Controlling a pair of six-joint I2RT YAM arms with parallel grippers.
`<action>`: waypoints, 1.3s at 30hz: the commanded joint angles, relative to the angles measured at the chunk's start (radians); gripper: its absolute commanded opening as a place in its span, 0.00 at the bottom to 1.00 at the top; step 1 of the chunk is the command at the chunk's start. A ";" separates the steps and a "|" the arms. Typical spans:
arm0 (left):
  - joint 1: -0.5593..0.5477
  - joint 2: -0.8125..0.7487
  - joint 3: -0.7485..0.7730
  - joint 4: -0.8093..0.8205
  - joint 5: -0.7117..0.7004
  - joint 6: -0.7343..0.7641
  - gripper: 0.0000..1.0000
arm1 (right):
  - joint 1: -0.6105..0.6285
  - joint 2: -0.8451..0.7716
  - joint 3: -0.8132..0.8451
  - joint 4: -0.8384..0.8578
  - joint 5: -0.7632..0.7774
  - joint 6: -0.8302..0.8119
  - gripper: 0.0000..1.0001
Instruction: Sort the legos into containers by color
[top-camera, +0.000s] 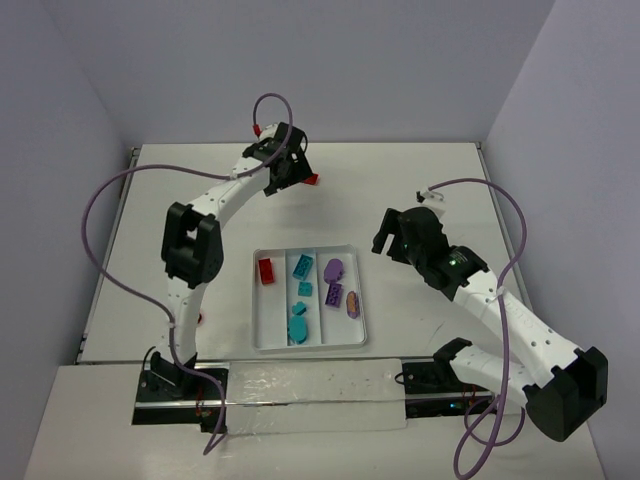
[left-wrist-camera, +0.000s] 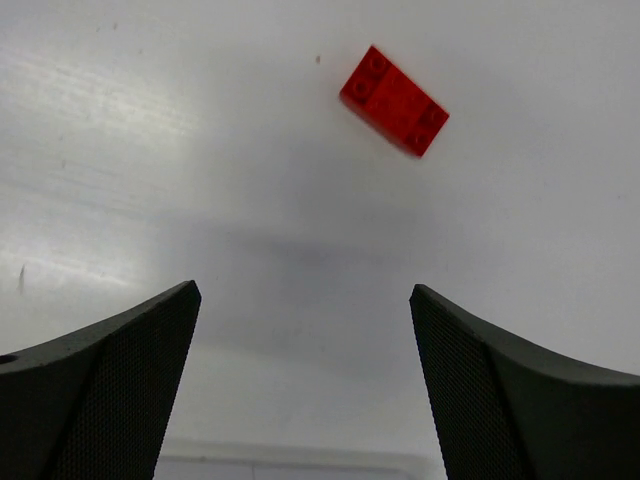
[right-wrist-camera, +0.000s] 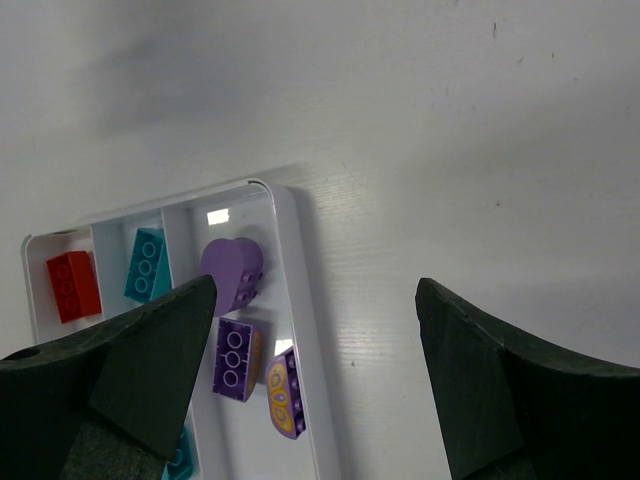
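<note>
three long compartments divided one shallow white plastic tray (top-camera: 309, 346), glossy and round-cornered, which lay midway along the near edge of the matte white table (top-camera: 420, 180). the left compartment held a single red studded brick (top-camera: 267, 270). the middle one held four teal pieces (top-camera: 302, 266), the far ones blocky and the nearest rounded. the right one held a purple heart-shaped piece (right-wrist-camera: 233, 272), a purple rectangular brick (right-wrist-camera: 236, 358) with studs, and a rounded purple piece (right-wrist-camera: 283, 392) with a yellow-orange face. one more red rectangular brick (left-wrist-camera: 394, 101), of smooth plastic, lay flat on the far side of the table, well apart from the tray. the left gripper (left-wrist-camera: 302, 295) hung above the table just short of that brick, its black, finely textured fingers (left-wrist-camera: 110, 390) spread wide, gripping nothing and touching nothing. the right gripper (right-wrist-camera: 315, 290) hovered over bare table just beside the tray's right edge, its jaws also wide apart and empty.
</note>
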 joint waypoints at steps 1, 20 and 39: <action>0.013 0.102 0.170 -0.016 0.012 0.055 0.95 | 0.003 -0.006 0.061 -0.024 0.046 -0.009 0.88; 0.031 0.329 0.257 0.172 -0.003 -0.377 0.99 | 0.001 -0.025 0.083 -0.067 0.034 -0.001 0.89; 0.026 0.422 0.317 0.199 0.037 -0.548 0.91 | 0.001 -0.026 0.064 -0.056 0.013 -0.007 0.89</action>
